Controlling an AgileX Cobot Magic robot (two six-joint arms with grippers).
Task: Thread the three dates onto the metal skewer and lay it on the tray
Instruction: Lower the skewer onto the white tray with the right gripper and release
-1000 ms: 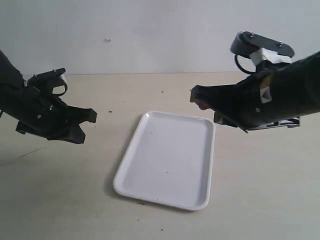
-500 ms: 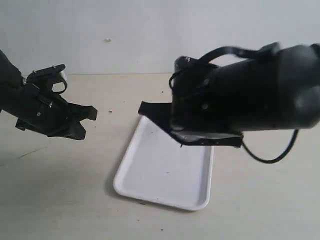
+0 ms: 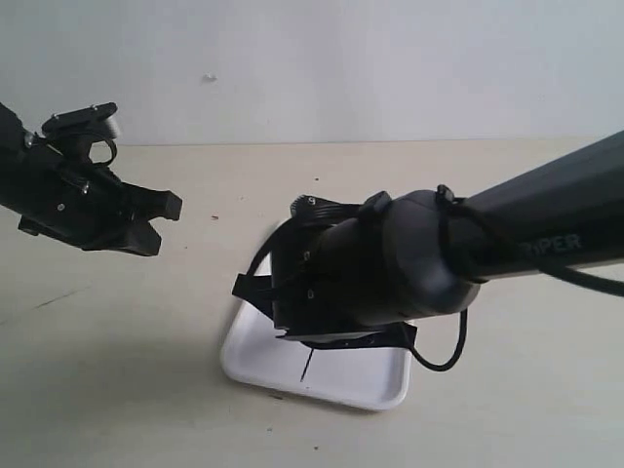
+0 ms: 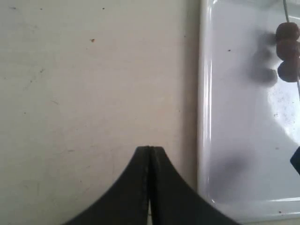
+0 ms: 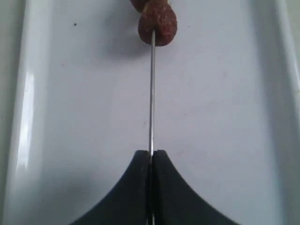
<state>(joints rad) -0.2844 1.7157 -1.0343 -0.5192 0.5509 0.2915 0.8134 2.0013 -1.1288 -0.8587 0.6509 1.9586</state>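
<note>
My right gripper (image 5: 151,152) is shut on the metal skewer (image 5: 151,93), a thin grey rod that runs straight out from its fingertips along the white tray (image 5: 225,117). The dates (image 5: 158,23) sit threaded near the rod's far end. In the left wrist view all three dates (image 4: 287,51) are bunched on the skewer (image 4: 298,86) just above the tray (image 4: 234,140), casting shadows on it. In the exterior view the right arm (image 3: 390,273) hides the dates and most of the tray (image 3: 341,382). My left gripper (image 3: 156,219) is shut, holding nothing, over the bare table left of the tray.
The beige table (image 3: 117,370) surrounds the tray, with a pale wall behind. A few dark specks lie on the tabletop (image 4: 92,41). The tray's raised rim (image 4: 202,117) runs close beside the left gripper's fingertips (image 4: 150,150).
The right arm swung in from the right and came down over the tray, carrying the skewer with the dates. The left gripper drifted slightly up and to the left.
</note>
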